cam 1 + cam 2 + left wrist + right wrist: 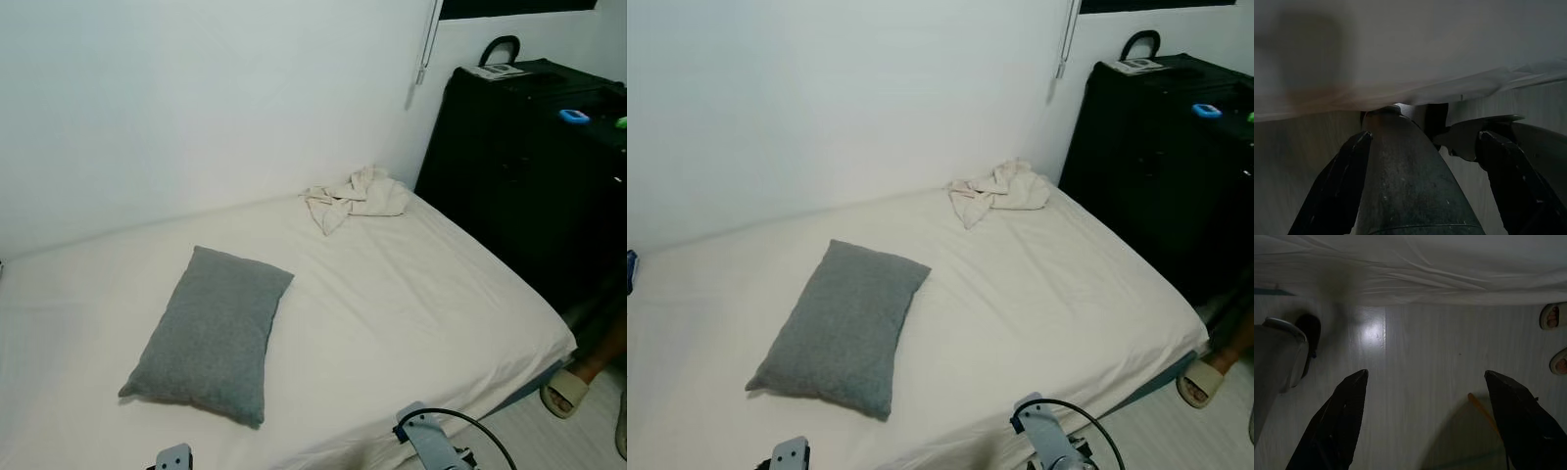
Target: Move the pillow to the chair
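- the grey rectangular fabric pillow [209, 333] lies flat on the white-sheeted bed [411, 294], left of centre, its long axis running from near-left to far-right.
- i judge it ahead of both arms and a little nearer my left; no chair in sight.
- my left gripper [1420, 191] hangs low by the bed's edge, fingers spread, holding nothing.
- my right gripper [1425, 426] points at the pale floor [1420, 362], fingers wide apart, empty; a person's sandalled foot [568, 390] stands far right.

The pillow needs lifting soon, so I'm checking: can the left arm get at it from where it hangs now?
Probably yes. The pillow lies flat on the bed near its front edge with nothing on it, though the left gripper hangs low, open, below the mattress edge.
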Tool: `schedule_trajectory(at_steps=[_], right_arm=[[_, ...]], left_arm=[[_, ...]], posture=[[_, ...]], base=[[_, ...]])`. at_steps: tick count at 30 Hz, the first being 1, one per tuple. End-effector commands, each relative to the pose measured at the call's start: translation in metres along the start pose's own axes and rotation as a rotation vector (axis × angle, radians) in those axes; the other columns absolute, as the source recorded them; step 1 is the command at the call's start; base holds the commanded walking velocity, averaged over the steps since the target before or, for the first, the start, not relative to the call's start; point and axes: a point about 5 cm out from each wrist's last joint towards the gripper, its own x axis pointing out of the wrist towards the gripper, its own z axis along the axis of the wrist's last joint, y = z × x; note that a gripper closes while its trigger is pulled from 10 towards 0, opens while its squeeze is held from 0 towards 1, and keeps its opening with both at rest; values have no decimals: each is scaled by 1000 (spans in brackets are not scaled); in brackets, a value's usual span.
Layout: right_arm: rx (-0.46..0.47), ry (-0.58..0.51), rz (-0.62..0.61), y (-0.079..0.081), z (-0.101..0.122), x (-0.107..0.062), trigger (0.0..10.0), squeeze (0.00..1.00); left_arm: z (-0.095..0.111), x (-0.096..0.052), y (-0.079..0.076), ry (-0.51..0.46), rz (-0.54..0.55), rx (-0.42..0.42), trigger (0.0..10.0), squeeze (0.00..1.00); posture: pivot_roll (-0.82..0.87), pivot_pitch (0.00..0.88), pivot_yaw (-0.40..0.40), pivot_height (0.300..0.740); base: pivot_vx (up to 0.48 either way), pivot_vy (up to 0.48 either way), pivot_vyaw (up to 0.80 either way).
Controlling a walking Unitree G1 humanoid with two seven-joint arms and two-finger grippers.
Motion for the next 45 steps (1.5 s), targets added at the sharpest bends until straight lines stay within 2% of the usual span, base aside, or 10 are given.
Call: schedule_trajectory(at_steps=[1, 9, 10, 12, 15, 31, 38, 43, 44, 45], right_arm=[[0, -5, 7, 2, 3, 0, 10000, 0], [-3, -8, 31, 4, 4, 0, 10000, 0], [50, -24, 72, 5, 4, 0, 10000, 0], [59, -30, 84, 5, 4, 0, 10000, 0], [23, -21, 99, 6, 2, 0, 10000, 0], [39, -31, 123, 10, 3, 0, 10000, 0], [61, -59, 91, 5, 10, 0, 10000, 0], [161, -107, 22, -8, 22, 0, 10000, 0], [213, -124, -16, -15, 27, 0, 10000, 0], [325, -139, -79, -28, 36, 0, 10000, 0]], left_arm=[[-8, -3, 6, 43, 14, 28, 10000, 0], [-7, -2, 7, 45, 5, 52, 10000, 0], [-7, -2, 6, 40, 10, 32, 10000, 0], [-7, -2, 6, 38, 10, 29, 10000, 0], [-7, -2, 6, 39, 7, 35, 10000, 0], [-13, -3, 5, 54, 4, 37, 10000, 0], [-10, -3, 3, 43, -5, 37, 10000, 0], [-8, -2, 0, 34, -18, 34, 10000, 0], [-7, -1, 0, 32, -21, 35, 10000, 0], [-6, -1, -1, 26, -26, 35, 10000, 0]], posture=[[-61, 38, -47, 740], [-62, 37, -42, 740], [-62, 37, -42, 740], [-62, 41, -43, 740], [-63, 44, -42, 740], [-64, 56, -39, 740], [-69, 58, -34, 740], [-72, 60, -30, 740], [-74, 60, -27, 740], [-77, 60, -24, 740]], base=[[0, 0, 0], [0, -275, 0], [0, -401, 0], [0, -201, 0], [0, 0, 756], [0, 0, 750], [0, 0, 750], [0, 0, 465], [0, 0, 0], [0, 0, 0]])
